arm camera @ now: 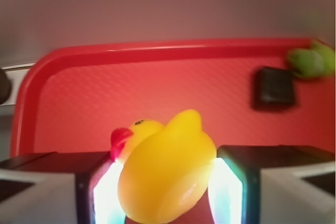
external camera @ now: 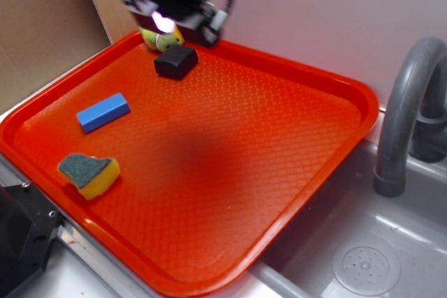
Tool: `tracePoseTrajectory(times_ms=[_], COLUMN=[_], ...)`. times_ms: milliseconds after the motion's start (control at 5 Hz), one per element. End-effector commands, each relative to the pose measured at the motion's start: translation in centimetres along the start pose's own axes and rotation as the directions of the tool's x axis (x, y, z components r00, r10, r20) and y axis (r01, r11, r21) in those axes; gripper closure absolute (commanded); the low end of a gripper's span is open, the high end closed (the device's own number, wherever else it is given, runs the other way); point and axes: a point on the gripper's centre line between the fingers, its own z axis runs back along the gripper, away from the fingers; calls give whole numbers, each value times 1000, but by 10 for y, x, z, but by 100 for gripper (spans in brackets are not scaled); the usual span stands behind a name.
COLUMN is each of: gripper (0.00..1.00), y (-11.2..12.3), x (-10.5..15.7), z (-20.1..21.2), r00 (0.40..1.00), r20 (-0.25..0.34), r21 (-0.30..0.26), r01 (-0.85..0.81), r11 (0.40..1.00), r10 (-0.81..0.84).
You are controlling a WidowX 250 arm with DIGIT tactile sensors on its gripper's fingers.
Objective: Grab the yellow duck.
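We see the claw (arm camera: 168, 182) raised over the tray's (external camera: 293, 172) far corner, above the black block (external camera: 175, 61), fingers (arm camera: 47, 187) closed on the yellow duck (arm camera: 168, 174), held clear of the tray.

gripper (arm camera: 168, 182) raised over the tray's (external camera: 293, 75) far-left corner, blurred in the exterior view, jaws closed on the yellow duck (arm camera: 168, 174) with a lit pad pressed against each side of it, duck held sideways.

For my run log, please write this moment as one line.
hand: shut on yellow duck | duck: lifted above red tray | black block: on tray, untouched
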Motion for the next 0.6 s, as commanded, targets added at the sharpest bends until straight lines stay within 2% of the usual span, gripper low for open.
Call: tracePoseTrajectory(times_ms=[0, 200, 400], gripper=[100, 100, 100], y=[38, 62, 64], x=[9, -1, 6], z=[70, 102, 101], r00=[974, 935, 938], r20=[84, 132, 133], r21=[-55, -67, -68], r01=[-206, -322, -313], r11=[977, 944, 947], r10=[210, 328, 319])
